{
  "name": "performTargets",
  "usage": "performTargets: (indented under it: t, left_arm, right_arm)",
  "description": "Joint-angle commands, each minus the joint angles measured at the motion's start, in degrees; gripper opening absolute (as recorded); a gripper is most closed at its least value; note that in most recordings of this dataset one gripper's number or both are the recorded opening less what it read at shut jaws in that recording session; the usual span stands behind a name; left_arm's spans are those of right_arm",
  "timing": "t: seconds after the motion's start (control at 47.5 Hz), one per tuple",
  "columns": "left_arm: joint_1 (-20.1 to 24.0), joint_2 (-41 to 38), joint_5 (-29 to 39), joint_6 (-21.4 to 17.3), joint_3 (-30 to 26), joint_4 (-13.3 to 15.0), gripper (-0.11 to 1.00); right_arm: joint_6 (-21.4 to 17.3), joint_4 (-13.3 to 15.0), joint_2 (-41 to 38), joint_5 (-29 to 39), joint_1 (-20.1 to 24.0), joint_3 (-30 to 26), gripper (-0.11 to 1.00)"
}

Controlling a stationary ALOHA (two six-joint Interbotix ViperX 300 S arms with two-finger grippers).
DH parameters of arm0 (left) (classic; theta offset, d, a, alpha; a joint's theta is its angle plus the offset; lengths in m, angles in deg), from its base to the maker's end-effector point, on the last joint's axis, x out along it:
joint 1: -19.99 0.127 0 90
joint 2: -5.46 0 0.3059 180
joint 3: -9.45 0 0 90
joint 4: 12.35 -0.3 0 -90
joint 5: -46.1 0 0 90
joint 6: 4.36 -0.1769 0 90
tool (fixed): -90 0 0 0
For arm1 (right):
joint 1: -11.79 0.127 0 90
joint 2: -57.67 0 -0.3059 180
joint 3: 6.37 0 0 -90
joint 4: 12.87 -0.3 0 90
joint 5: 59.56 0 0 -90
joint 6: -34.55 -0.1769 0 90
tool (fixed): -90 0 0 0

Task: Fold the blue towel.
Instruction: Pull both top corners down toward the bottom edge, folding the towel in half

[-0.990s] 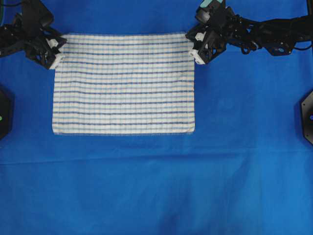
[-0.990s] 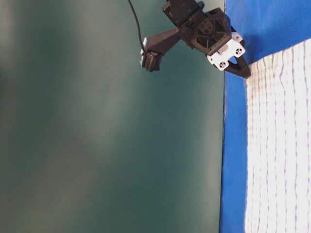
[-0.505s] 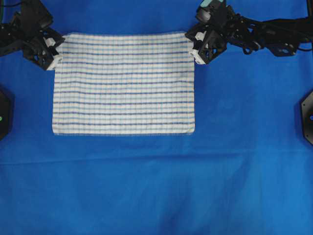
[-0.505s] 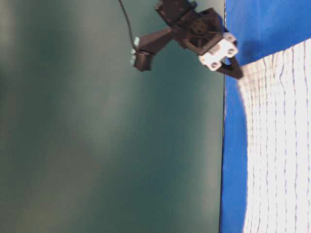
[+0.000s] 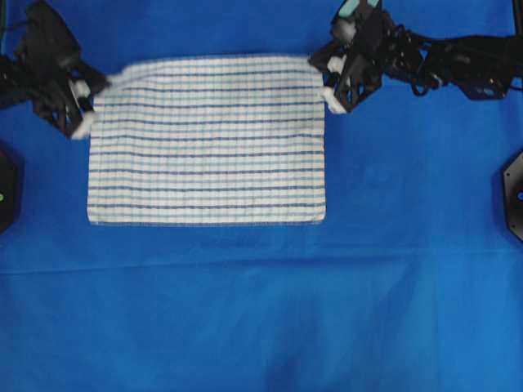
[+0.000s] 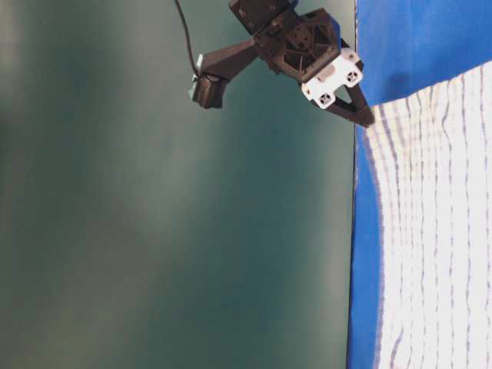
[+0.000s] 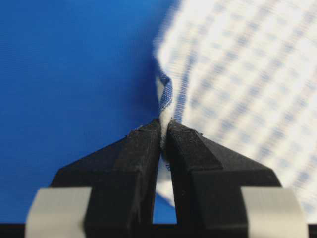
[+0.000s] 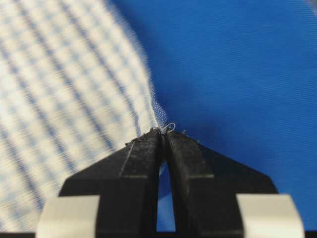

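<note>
Two corners of the one blue-striped white towel (image 5: 206, 139) are pinched, first by our left gripper (image 7: 162, 130) and then by our right gripper (image 8: 162, 131), each with its jaws clamped tight on a corner of the far edge, the rest of the cloth lying flat ahead of and between them on the blue sheet (image 5: 261, 310). We judge it light, soft and limp, sure to sag between two grips, so corner holds suit it best.
</note>
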Motion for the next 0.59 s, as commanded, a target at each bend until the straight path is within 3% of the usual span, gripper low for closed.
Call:
performTargets:
  t: [0.0, 0.147, 0.569]
  left_arm:
    - [-3.34, 1.85, 2.37, 2.29, -0.35, 0.26, 0.03]
    - [-9.67, 6.5, 7.29, 8.26, 0.09, 0.26, 0.03]
    - [-27.6, 25.58, 13.8, 16.61, 5.19, 0.26, 0.03]
  right_arm:
    - [-0.09, 0.0, 2.99, 1.05, 2.46, 0.62, 0.05]
    - [-0.35, -0.26, 5.36, 1.93, 6.77, 3.08, 0.05]
    - [-1.14, -1.85, 12.39, 1.93, 19.51, 9.14, 0.05]
